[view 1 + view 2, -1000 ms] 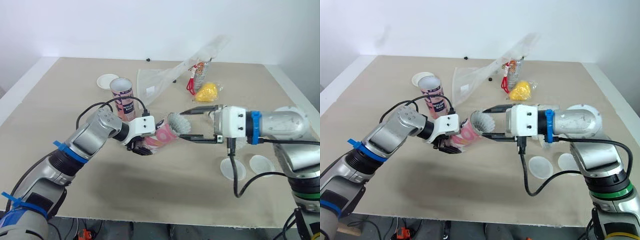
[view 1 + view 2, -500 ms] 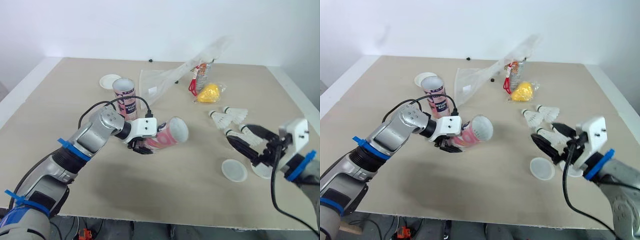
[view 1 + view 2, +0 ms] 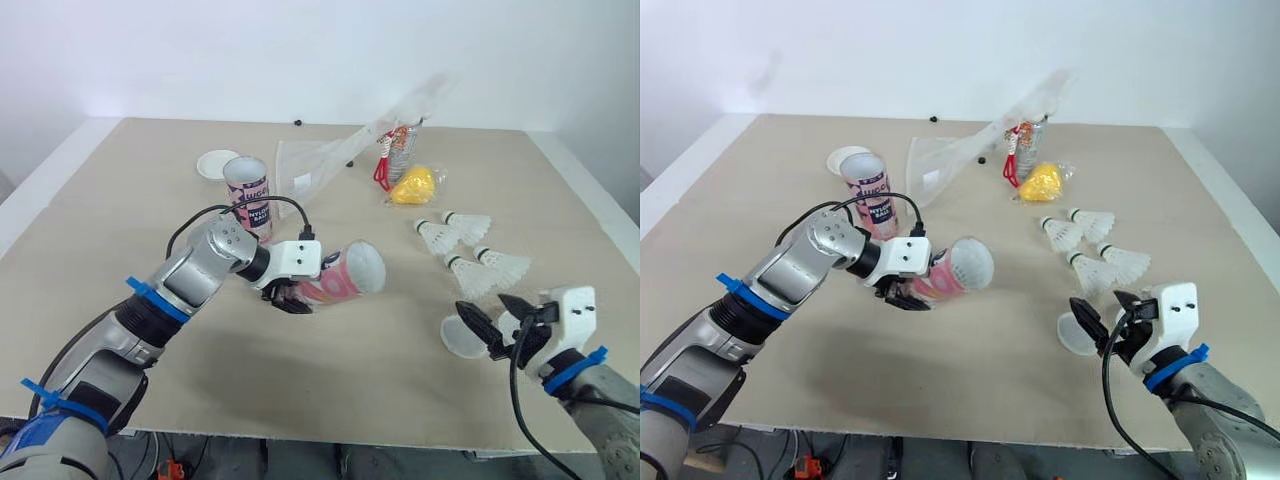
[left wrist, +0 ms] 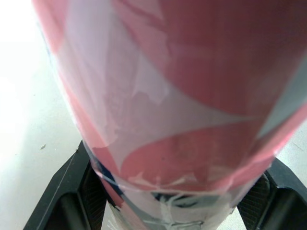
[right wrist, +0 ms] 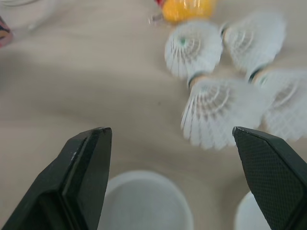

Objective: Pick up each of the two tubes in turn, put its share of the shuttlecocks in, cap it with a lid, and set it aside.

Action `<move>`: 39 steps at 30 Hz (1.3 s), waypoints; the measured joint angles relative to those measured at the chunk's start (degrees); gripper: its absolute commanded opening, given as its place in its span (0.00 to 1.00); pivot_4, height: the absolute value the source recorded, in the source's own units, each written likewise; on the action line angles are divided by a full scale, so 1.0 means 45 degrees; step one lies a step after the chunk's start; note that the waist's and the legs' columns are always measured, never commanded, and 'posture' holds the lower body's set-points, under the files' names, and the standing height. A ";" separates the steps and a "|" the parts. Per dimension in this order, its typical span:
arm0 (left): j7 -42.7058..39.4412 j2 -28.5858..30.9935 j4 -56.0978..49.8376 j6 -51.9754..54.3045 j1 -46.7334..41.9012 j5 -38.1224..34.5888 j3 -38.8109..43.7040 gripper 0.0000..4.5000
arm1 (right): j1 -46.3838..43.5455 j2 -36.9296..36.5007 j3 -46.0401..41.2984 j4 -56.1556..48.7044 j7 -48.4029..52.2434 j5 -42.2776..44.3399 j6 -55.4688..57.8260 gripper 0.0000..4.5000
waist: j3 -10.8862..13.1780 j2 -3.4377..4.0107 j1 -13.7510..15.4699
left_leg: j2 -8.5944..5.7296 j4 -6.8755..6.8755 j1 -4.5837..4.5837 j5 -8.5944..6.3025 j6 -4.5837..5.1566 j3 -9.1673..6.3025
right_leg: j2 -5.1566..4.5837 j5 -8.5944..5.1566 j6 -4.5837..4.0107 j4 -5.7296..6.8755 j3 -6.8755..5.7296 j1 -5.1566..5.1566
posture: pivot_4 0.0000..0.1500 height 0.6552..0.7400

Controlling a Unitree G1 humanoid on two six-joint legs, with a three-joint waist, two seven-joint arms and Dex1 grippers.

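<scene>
Your main risk is at the right gripper (image 3: 493, 318). Its fingers are spread wide and it hangs low over a white lid (image 5: 144, 203), with a second lid (image 5: 249, 213) just beside. The four shuttlecocks (image 3: 470, 275) lie close together on the table (image 3: 380, 380), a little beyond the fingertips. If you go forward at this height, one finger may push the lid or knock a neighbouring shuttlecock away instead of taking only one. If you close on the feather skirt and not near the cork, the feathers will probably bend.

The second risk is the pink tube (image 3: 340, 280). The left gripper (image 3: 292, 297) pinches it near its closed end, one finger (image 4: 62, 201) pressed on each side, and holds it above the table, almost lying, with the open mouth toward the right arm. The mouth looks whitish inside; whether a shuttlecock sits there, I cannot tell. If you let the mouth dip, anything inside may slide out. A hard push at the mouth may also turn the tube between the fingers, because the grip is far from that end.

The left arm is bent at the elbow, forearm reaching to the middle of the table. The right forearm lies low near the front edge, pointing inward. The other tube (image 3: 247, 185) stands upright, well behind, with a lid (image 3: 215, 163) beside it.
</scene>
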 measured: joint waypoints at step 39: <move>0.0401 0.0231 -0.1110 0.1185 0.0509 -0.0009 0.0255 0.69 | -0.4490 0.0155 0.2214 0.4941 -0.0534 -0.1739 -0.0844 0.02 | 0.0001 0.0000 -0.0013 | -0.0007 -0.0038 -0.0001 0.0000 0.0001 -0.0008 | 0.0004 0.0016 0.0056 -0.0002 -0.0002 -0.0009 | 1.00 1.00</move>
